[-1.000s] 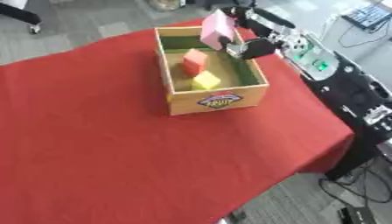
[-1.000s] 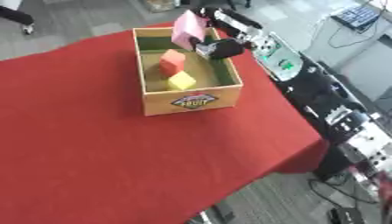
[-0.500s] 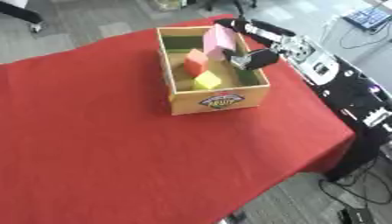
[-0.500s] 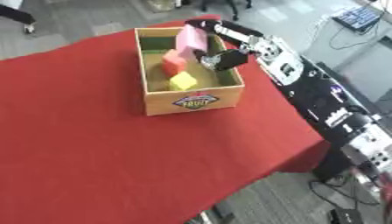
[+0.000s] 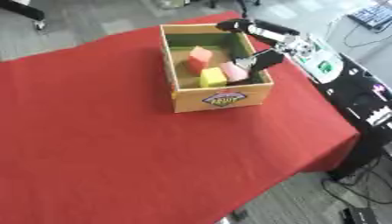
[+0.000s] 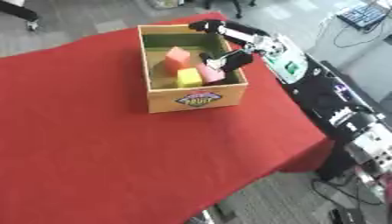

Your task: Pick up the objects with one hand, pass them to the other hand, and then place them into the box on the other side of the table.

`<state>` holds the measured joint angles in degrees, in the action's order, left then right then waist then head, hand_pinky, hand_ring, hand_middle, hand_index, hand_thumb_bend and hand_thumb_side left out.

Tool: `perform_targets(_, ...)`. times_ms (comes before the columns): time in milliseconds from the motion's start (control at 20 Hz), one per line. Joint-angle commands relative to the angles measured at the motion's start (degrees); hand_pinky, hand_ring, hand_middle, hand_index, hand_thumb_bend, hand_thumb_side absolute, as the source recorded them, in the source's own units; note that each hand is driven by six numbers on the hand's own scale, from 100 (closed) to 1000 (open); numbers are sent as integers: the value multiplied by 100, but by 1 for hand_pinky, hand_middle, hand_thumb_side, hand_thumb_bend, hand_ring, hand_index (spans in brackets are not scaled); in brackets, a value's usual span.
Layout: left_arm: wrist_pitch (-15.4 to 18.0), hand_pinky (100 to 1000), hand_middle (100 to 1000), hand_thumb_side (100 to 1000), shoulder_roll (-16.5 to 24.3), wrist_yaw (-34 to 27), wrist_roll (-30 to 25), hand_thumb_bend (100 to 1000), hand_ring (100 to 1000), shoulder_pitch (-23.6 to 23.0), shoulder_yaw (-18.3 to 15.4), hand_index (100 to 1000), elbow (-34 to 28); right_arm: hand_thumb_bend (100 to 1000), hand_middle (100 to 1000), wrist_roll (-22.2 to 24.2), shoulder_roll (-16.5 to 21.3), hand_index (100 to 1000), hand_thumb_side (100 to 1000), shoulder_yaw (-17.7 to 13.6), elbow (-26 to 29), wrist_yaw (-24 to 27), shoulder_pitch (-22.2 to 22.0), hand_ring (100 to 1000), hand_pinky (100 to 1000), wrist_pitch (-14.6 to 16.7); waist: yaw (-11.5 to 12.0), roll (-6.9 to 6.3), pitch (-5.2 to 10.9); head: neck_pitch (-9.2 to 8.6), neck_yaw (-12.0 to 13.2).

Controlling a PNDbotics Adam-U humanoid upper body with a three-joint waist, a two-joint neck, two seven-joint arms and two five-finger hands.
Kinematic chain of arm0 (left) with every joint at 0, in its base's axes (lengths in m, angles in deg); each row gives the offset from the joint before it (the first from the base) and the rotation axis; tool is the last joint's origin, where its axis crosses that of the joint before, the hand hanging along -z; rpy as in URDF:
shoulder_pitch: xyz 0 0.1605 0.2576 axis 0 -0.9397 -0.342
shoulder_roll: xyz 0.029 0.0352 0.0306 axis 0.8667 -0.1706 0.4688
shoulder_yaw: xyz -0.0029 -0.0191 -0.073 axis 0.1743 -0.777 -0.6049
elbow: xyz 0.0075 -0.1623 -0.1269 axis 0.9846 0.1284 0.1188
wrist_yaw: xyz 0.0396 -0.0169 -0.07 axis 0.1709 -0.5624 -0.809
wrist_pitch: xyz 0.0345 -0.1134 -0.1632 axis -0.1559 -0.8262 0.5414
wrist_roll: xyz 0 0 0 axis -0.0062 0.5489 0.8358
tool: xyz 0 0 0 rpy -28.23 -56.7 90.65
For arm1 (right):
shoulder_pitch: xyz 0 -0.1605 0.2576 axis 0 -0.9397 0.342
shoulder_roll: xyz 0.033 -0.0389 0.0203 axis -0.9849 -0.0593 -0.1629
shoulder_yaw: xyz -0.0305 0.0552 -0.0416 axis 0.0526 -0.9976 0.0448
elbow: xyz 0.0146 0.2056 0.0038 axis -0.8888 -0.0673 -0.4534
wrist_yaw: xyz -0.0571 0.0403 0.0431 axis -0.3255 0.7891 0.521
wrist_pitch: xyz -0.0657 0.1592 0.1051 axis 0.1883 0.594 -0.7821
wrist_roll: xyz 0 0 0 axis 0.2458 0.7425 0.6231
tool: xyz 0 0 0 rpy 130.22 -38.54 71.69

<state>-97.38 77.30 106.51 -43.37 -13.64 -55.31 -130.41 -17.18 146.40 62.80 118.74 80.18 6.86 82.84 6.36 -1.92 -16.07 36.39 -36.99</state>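
Box (image 5: 220, 97) crowded – three blocks and right hand (image 5: 259, 61) inside – red cloth (image 5: 99, 153) bare.

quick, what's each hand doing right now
Left hand: not in view.
Right hand: over the box, at the pink block; whether its fingers are curled on the block cannot be told.

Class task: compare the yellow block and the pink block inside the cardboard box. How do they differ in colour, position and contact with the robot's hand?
The yellow block is yellow; the pink block is pale pink. The yellow block sits nearer the box's middle, the pink block nearer its right wall. The right hand is at the pink block, while the yellow block lies apart from it. Both rest inside the box, side by side.
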Motion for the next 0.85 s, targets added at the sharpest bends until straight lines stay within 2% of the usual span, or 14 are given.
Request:
perform_targets(50,-5,781,673,471,135,44,24,561,758,20,-79,852,-121,100,956,-11,205,1000,191,-144,123,246,7,1000,1000,-67,-13,33,78,44,70)
perform_targets(350,8,781,673,468,127,101,62,550,759,0,-92,852,-121,100,952,-39,203,1000,114,-352,380,920,-47,1000,1000,-228,-45,50,83,60,157)
perform_targets(400,7,781,673,467,127,114,66,550,759,-7,-96,852,-121,100,950,-84,191,1000,153,-399,484,1144,-65,1000,1000,-250,-54,52,85,69,198)
perform_targets(450,6,781,673,467,125,125,71,548,759,-14,-100,852,-121,100,947,-110,181,1000,352,-437,594,1390,-89,1000,1000,-272,-62,52,86,76,241)
perform_targets(550,1,781,673,466,118,141,84,545,759,-30,-113,852,-121,100,950,-121,145,1000,507,-503,851,2048,-141,1000,1000,-303,-80,50,90,83,360)
perform_targets(600,1,781,673,465,113,150,95,544,759,-40,-123,852,-121,100,951,-115,122,1000,451,-557,1017,2489,-176,1000,1000,-309,-92,47,95,82,444)
perform_targets(700,-1,781,673,463,108,175,118,542,759,-62,-142,852,-121,100,957,-96,122,1000,466,-711,1330,3324,-292,1000,1000,-334,-118,45,107,69,625)
perform_targets(850,-10,781,672,465,96,201,145,534,759,-89,-161,851,-121,100,965,-68,131,1000,470,-939,1641,4153,-497,1000,1000,-419,-162,50,118,48,782)
